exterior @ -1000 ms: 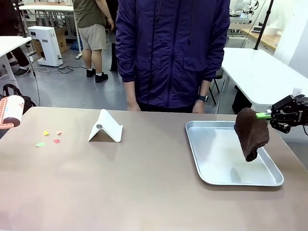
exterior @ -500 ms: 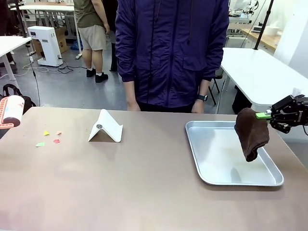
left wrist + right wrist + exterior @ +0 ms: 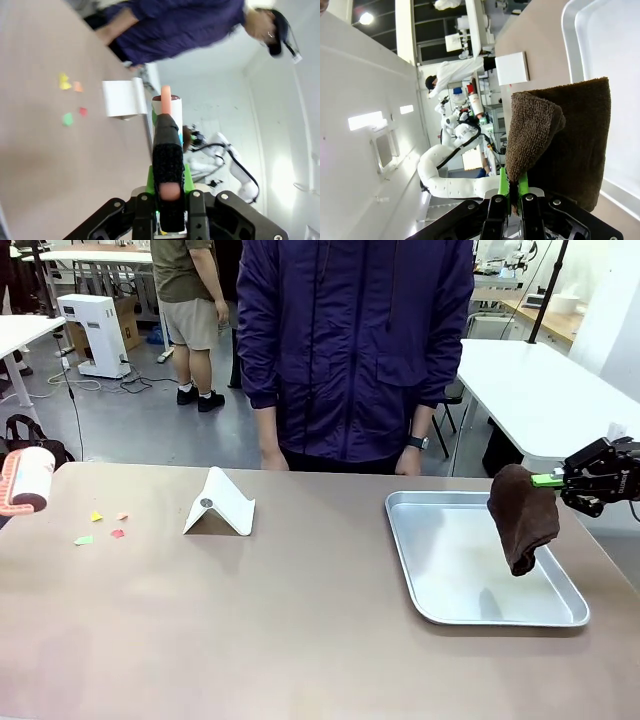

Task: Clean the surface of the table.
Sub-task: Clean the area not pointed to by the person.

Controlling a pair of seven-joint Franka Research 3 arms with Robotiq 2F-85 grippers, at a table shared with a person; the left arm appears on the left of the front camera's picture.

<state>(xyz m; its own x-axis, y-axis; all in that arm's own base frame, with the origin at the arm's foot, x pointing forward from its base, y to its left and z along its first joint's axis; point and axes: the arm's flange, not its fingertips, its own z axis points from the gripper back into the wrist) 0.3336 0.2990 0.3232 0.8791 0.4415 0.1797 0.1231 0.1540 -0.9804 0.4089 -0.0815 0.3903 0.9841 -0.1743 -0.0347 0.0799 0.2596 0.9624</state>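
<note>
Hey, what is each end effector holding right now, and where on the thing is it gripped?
Left end effector grips the lint roller by its handle. Right end effector pinches the brown cloth at its upper edge.

A robotics lab or workshop: a wide open room with a bare grey floor [image 3: 130,440], long white worktables [image 3: 540,390], loose cables [image 3: 95,383] trailing beside a white floor-standing machine [image 3: 95,335] and a cardboard box [image 3: 128,320], and a person [image 3: 190,300] in shorts standing farther back.
</note>
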